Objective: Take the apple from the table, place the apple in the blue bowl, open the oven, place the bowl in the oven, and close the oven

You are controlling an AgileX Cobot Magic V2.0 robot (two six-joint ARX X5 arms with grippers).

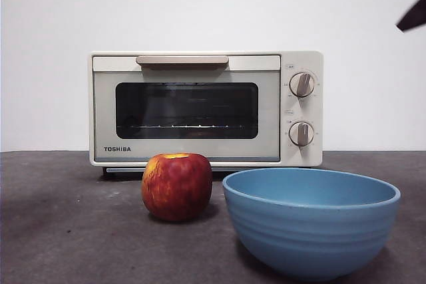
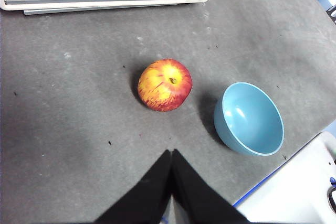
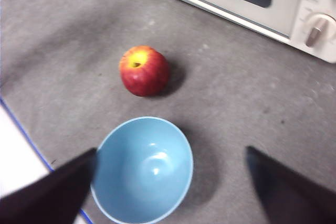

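The apple (image 2: pixel 165 84) sits on the surface (image 2: pixel 68 108) ahead of the closed, empty left end effector (image 2: pixel 172 153); the wide-open, empty right end effector (image 3: pixel 170 156) hovers over the blue bowl (image 3: pixel 142 169).

The left gripper (image 2: pixel 171 156) is formed of two plain matte black jaws tapering to thin points. The right gripper (image 3: pixel 170 156) is seen as two broad, blurred black wedges, without visible markings or screws.
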